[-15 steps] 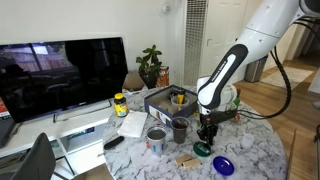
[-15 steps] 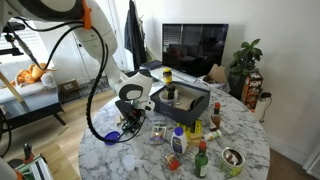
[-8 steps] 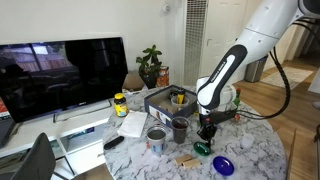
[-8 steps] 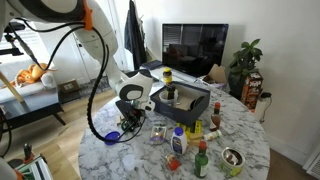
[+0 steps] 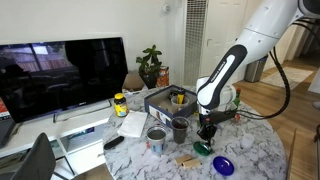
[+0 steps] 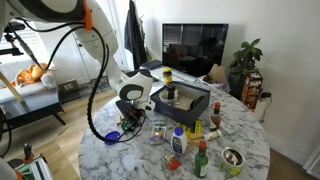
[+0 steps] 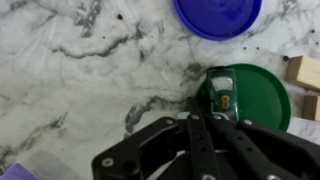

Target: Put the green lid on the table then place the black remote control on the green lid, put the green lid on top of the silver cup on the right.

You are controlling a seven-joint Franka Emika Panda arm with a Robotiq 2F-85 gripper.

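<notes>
The green lid (image 7: 258,97) lies flat on the marble table (image 7: 70,70). The small black remote control (image 7: 222,91) rests on the lid's left part. My gripper (image 7: 201,124) is just below the remote's near end, fingers pressed together with nothing seen between them. In both exterior views the gripper (image 5: 207,134) (image 6: 131,124) hangs low over the green lid (image 5: 202,149). A silver cup (image 5: 156,139) and a darker cup (image 5: 180,129) stand beside it.
A blue lid (image 7: 217,14) lies just past the green one, also seen in an exterior view (image 5: 223,165). A wooden block (image 7: 304,71) sits at the green lid's right. A dark box (image 5: 166,100), bottles (image 6: 178,142) and a metal bowl (image 6: 232,160) crowd the table.
</notes>
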